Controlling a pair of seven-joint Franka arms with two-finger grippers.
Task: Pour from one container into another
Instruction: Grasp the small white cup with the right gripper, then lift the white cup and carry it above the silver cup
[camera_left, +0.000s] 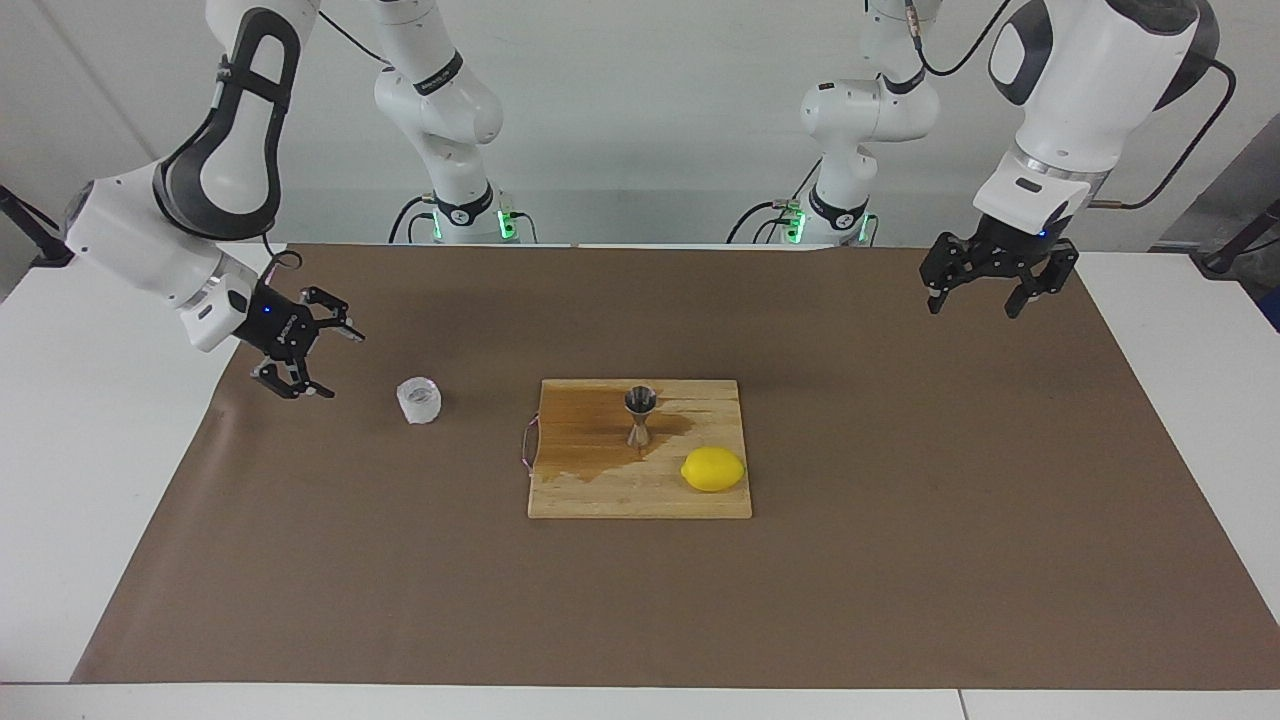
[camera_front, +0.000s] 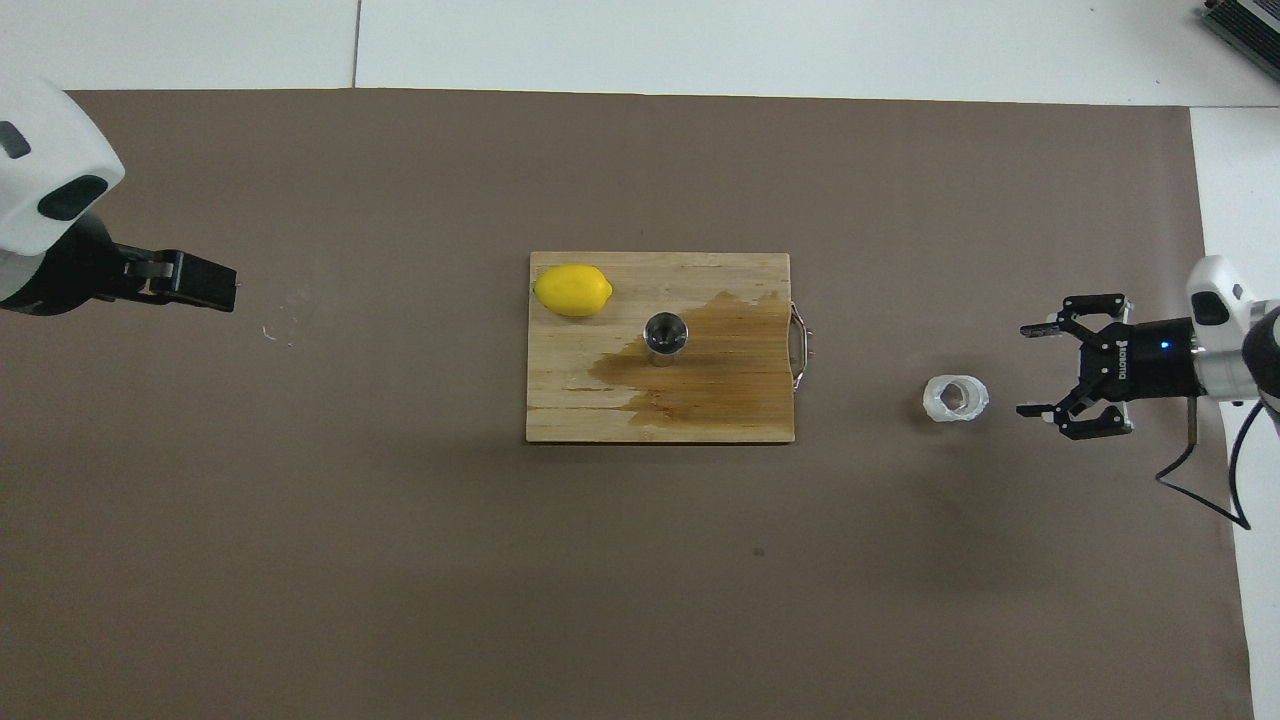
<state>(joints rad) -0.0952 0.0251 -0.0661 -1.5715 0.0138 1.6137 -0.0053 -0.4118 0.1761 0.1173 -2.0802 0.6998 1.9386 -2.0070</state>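
The small crinkled translucent cup stands upright on the brown mat, toward the right arm's end of the table. My right gripper hangs low over the mat beside it, open, with its jaws turned toward the cup and a gap between them and it. The steel jigger stands upright on the wooden cutting board. My left gripper is raised over the mat at the left arm's end, open and holding nothing.
A yellow lemon lies on the board's corner, beside the jigger. A dark wet stain spreads over the board around the jigger. The board has a wire handle on the cup's side.
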